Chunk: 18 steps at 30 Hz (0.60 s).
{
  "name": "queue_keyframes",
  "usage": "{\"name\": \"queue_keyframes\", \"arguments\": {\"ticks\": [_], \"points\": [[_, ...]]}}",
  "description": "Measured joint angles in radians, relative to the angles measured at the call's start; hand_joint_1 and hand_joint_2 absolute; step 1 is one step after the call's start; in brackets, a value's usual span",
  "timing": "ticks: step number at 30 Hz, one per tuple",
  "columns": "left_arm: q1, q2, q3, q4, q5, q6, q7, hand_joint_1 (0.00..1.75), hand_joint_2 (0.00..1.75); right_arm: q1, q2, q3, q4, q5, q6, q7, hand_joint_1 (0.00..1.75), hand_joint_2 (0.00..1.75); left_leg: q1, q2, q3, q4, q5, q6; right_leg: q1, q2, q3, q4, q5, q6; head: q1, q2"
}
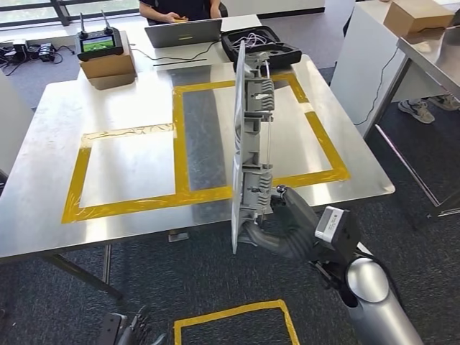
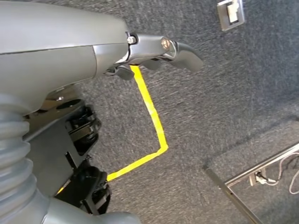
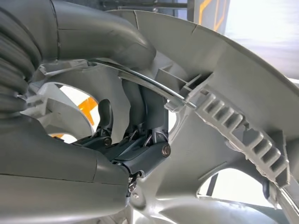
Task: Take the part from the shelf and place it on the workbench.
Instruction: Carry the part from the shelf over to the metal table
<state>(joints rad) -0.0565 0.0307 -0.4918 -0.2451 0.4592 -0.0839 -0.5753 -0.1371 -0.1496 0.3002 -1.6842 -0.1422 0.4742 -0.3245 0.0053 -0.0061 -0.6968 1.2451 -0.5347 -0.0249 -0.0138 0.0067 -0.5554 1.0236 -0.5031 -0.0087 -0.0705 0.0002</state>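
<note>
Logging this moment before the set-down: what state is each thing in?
Part: upright on edge, gripped at its lower end, above the workbench's near edge.
Right robot hand: grips the part.
Left robot hand: hangs low, holds nothing.
Workbench: yellow tape rectangles on top.
Laptop: open.
Black case: open.

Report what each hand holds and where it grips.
The right hand grips the grey part at its lower end, holding it on edge. The left hand holds nothing.

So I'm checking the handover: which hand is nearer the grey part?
Right. The right hand grips the grey part at its lower end, holding it upright at the workbench edge. The left hand hangs low over the carpet, well apart from it.
</note>
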Motion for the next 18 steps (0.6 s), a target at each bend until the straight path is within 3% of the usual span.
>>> {"name": "queue_keyframes", "arguments": {"ticks": [2,4,6,13,18], "points": [[0.000,0.000,0.002,0.001,-0.001,0.000,0.000,0.00,1.75,0.000,0.000,0.000,0.000,0.001,0.002,0.000,1.75,1.75,-0.003,0.000,0.047,-0.135,0.081,0.010,0.001,0.001,0.017,0.001,-0.015,0.007,0.000,0.000],[0.000,0.000,0.004,0.001,-0.002,0.000,0.000,0.00,1.75,-0.001,0.000,0.000,0.000,0.002,0.005,0.000,1.75,1.75,-0.008,0.000,0.073,-0.203,0.097,0.021,0.003,0.002,0.021,0.001,-0.024,0.017,0.000,0.000],[0.001,-0.001,0.006,0.001,-0.002,0.000,0.000,0.00,1.75,-0.001,0.000,0.001,0.000,0.002,0.009,0.000,1.75,1.75,-0.009,-0.001,0.078,-0.212,0.090,0.026,0.005,0.002,0.022,-0.002,-0.023,0.024,0.000,0.000],[0.002,-0.007,0.014,0.001,-0.007,-0.005,-0.001,0.00,1.75,-0.002,0.000,0.001,0.000,0.004,0.007,0.000,1.75,1.75,-0.009,-0.004,0.079,-0.219,0.086,0.037,0.006,-0.002,0.034,-0.024,-0.021,0.022,0.000,0.000],[0.003,-0.008,0.015,0.002,-0.011,-0.006,-0.001,0.00,1.75,0.002,0.000,0.001,0.000,0.004,-0.003,0.000,1.75,1.75,-0.010,-0.003,0.080,-0.218,0.086,0.040,0.005,-0.002,0.037,-0.030,-0.019,0.034,0.000,0.000]]}}
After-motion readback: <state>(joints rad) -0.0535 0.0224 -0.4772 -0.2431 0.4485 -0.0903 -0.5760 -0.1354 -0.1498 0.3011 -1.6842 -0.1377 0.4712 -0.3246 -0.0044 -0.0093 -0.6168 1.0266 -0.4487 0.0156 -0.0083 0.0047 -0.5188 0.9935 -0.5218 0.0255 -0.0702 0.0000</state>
